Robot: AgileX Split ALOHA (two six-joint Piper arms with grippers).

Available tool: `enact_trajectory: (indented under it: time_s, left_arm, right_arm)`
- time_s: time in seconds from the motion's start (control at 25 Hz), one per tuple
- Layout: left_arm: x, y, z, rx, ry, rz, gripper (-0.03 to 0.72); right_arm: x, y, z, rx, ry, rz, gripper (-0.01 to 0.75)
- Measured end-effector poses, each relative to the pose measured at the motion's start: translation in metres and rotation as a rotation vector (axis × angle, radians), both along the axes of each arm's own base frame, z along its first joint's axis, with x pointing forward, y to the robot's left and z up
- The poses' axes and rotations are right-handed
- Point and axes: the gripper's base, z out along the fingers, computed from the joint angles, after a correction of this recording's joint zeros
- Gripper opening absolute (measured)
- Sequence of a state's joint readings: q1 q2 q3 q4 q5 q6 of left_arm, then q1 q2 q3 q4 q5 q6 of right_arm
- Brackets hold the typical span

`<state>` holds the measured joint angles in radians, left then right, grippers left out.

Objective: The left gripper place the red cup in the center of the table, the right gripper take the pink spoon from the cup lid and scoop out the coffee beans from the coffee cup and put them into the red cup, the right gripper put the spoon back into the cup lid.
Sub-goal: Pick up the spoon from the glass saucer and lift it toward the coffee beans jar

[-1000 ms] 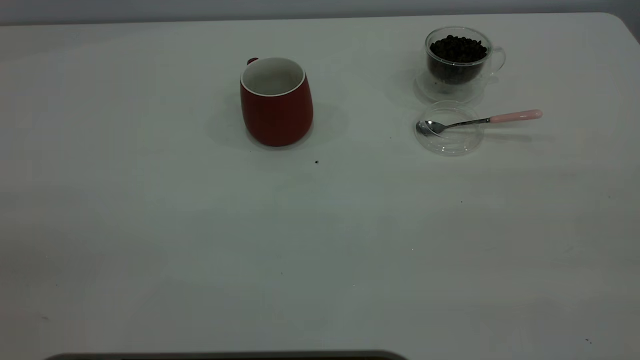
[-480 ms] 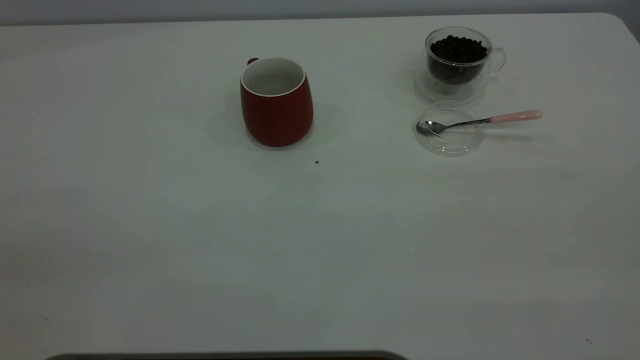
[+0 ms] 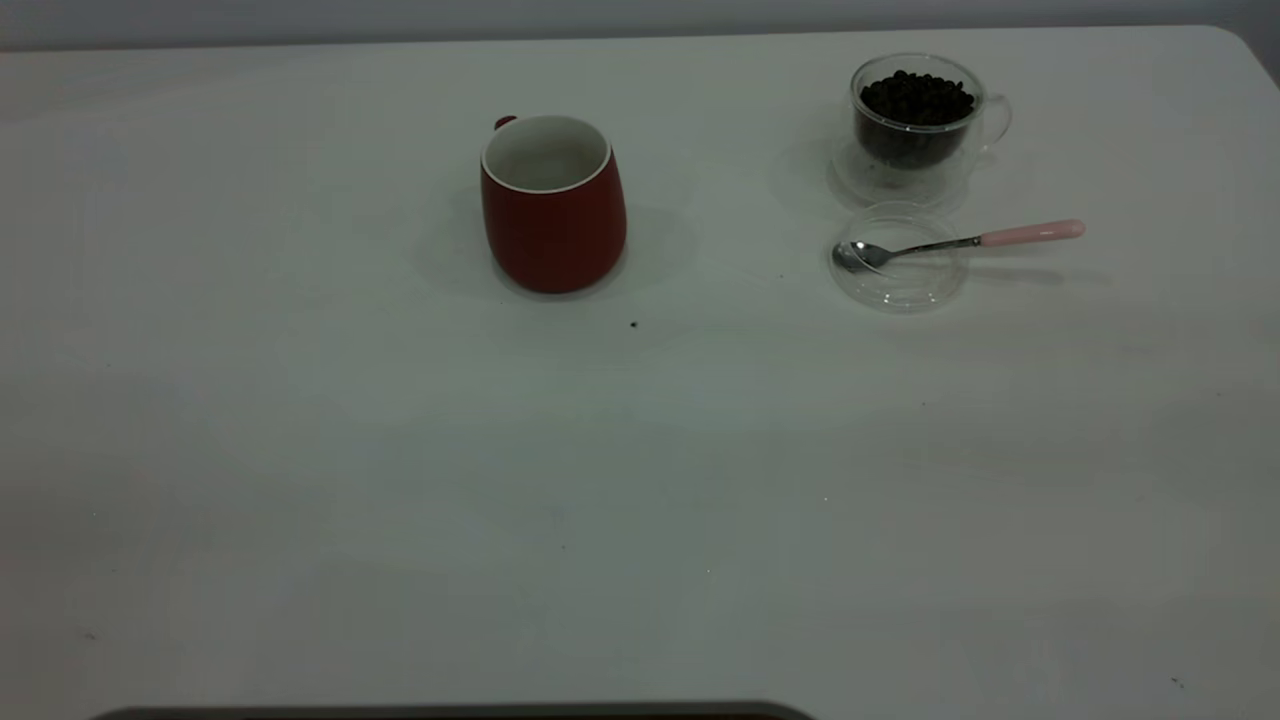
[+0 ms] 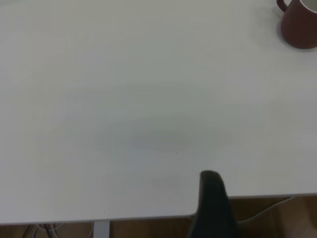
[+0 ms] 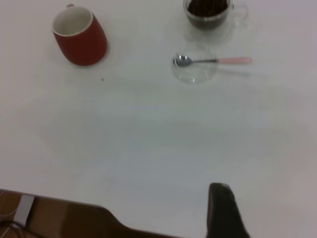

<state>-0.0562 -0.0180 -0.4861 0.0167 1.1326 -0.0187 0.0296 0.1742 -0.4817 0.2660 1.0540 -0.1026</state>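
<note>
Jaws barely in view above the plain white table (image 3: pixel 640 480).

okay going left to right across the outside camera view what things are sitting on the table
red cup → cup lid holding the pink spoon's bowl, its handle running out to the right. The coffee cup of coffee beans stands behind the lid, overlapping it sideways, so its place is unclear.

grey wall (image 3: pixel 640 18), brown floor (image 4: pixel 257 218), cables (image 4: pixel 42 230)
</note>
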Motion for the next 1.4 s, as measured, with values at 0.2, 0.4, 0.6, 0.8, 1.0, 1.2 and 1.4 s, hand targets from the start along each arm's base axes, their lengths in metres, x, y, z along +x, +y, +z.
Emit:
enact_trajectory:
  time_s: [0.2, 0.4, 0.6, 0.8, 1.0, 1.2, 1.4]
  left_arm:
    - [0.000, 0.000, 0.000, 0.000, 0.000, 0.000, 0.587]
    - [0.000, 0.000, 0.000, 0.000, 0.000, 0.000, 0.587]
    - [0.000, 0.000, 0.000, 0.001, 0.000, -0.001, 0.587]
    - [0.000, 0.000, 0.000, 0.002, 0.000, -0.001, 0.587]
    - [0.000, 0.000, 0.000, 0.002, 0.000, -0.001, 0.587]
    - [0.000, 0.000, 0.000, 0.002, 0.000, -0.001, 0.587]
    - [0.000, 0.000, 0.000, 0.002, 0.000, -0.001, 0.587]
  right_arm:
    - [0.056, 0.005, 0.001, 0.027, 0.073, 0.027, 0.561]
    - [0.123, 0.010, -0.021, 0.049, 0.151, 0.045, 0.585]
    - [0.178, 0.010, -0.055, 0.030, 0.206, 0.035, 0.585]
    - [0.238, 0.012, -0.082, 0.052, 0.289, 0.024, 0.585]
    - [0.290, 0.014, -0.121, 0.063, 0.402, 0.063, 0.585]
    - [0.324, -0.007, -0.170, 0.149, 0.555, 0.083, 0.585]
    - [0.351, -0.040, -0.204, 0.261, 0.620, 0.033, 0.585]
